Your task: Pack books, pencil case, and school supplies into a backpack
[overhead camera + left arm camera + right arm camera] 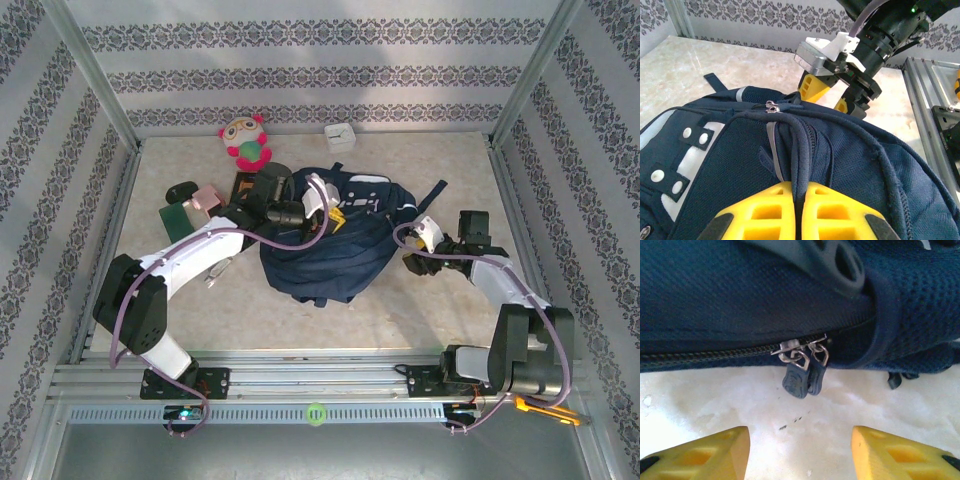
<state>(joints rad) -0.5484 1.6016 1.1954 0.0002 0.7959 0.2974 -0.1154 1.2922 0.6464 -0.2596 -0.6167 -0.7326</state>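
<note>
Two zipper pulls (803, 374) hang at the backpack's (730, 295) edge; we see the right gripper (800, 442) spread before them over the table (700, 400), the left gripper (799, 195) clenched on its loop (801, 145).

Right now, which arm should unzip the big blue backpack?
Right: the open right gripper faces the two zipper pulls of the navy-blue fabric backpack, while the left gripper is shut on its handle.

Plush toy (245, 140), white box (340, 135)
</note>
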